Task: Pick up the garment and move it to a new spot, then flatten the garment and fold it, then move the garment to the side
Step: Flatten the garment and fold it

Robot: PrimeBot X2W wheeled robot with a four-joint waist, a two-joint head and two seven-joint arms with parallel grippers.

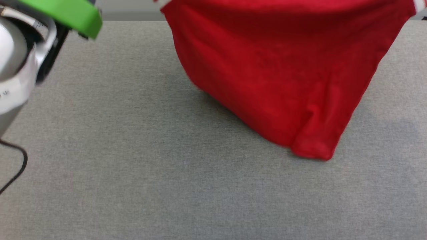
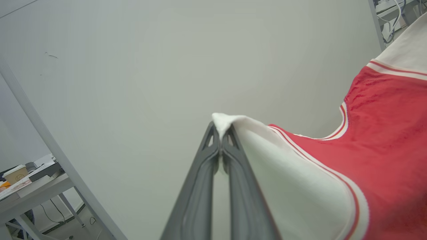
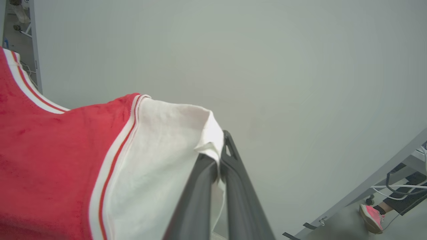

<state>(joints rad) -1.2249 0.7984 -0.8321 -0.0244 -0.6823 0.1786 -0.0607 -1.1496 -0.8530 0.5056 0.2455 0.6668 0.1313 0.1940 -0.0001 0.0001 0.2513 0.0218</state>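
The garment (image 1: 277,73) is a red shirt hanging lifted over the grey table (image 1: 133,166), its lower corner drooping close to the surface; whether it touches I cannot tell. In the left wrist view my left gripper (image 2: 221,133) is shut on the tip of a white sleeve (image 2: 287,180) of the garment (image 2: 390,150). In the right wrist view my right gripper (image 3: 220,150) is shut on the other white sleeve (image 3: 156,160), with the garment's red body (image 3: 50,160) stretched off to the left. A pale arm part with a green band (image 1: 70,13) sits at the head view's top left.
A pale wall stands behind the table. A side table with a paper cup (image 2: 15,173) shows at the left wrist view's lower left. A person's foot in a pink shoe (image 3: 372,218) stands on the floor at the right wrist view's lower right, near cables.
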